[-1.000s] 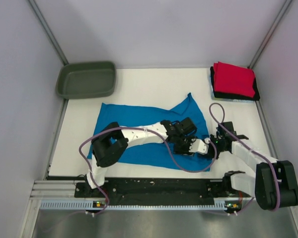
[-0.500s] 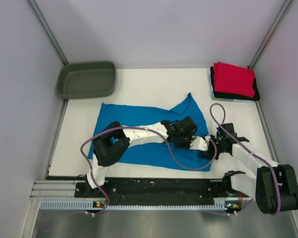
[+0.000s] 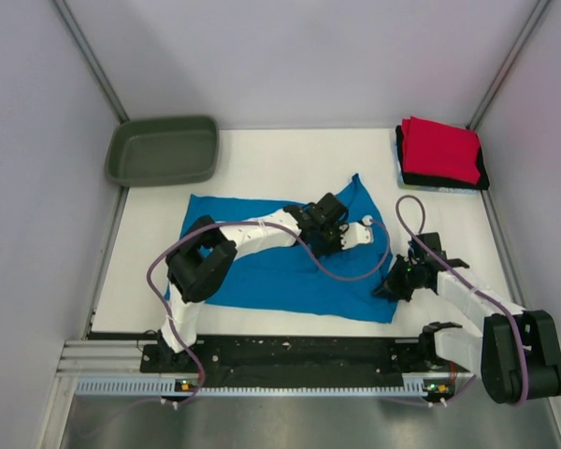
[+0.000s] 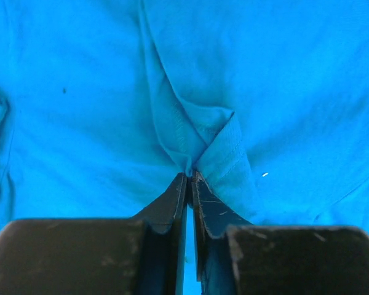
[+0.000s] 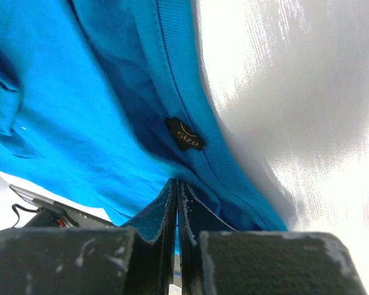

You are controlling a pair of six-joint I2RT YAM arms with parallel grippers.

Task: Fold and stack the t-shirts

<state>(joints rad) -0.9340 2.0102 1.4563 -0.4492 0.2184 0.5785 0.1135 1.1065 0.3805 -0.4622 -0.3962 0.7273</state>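
The turquoise-blue t-shirt (image 3: 271, 267) lies spread on the white table. My left gripper (image 3: 325, 227) is over its upper right part, shut on a pinched fold of the blue cloth (image 4: 194, 153). My right gripper (image 3: 394, 283) is at the shirt's right edge, shut on the cloth near the collar, where a black size label (image 5: 184, 134) shows. A folded red t-shirt (image 3: 439, 148) lies on a black one (image 3: 402, 168) and a light one at the back right.
A dark olive-green tub (image 3: 163, 150) stands at the back left corner. Grey walls close in the table on three sides. The arms' base rail (image 3: 290, 360) runs along the near edge.
My left gripper has moved up and left, from the shirt's lower right to its upper right. The shirt's near right part now lies spread out toward my right gripper.
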